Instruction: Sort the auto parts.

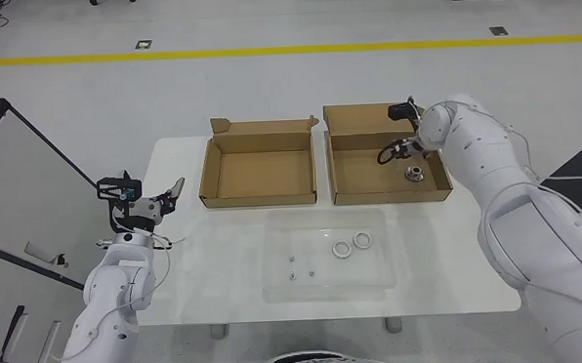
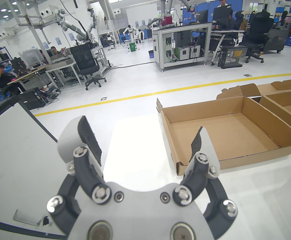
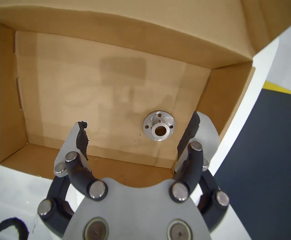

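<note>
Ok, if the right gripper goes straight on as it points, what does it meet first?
Likely the cardboard box, its floor beside the metal flange; the open right gripper has it off-centre, near one finger, which might clip it. Depth unclear.

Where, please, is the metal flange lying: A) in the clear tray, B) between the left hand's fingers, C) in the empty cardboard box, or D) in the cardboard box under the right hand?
D: the flange lies on the floor of the box below the open right hand.
</note>
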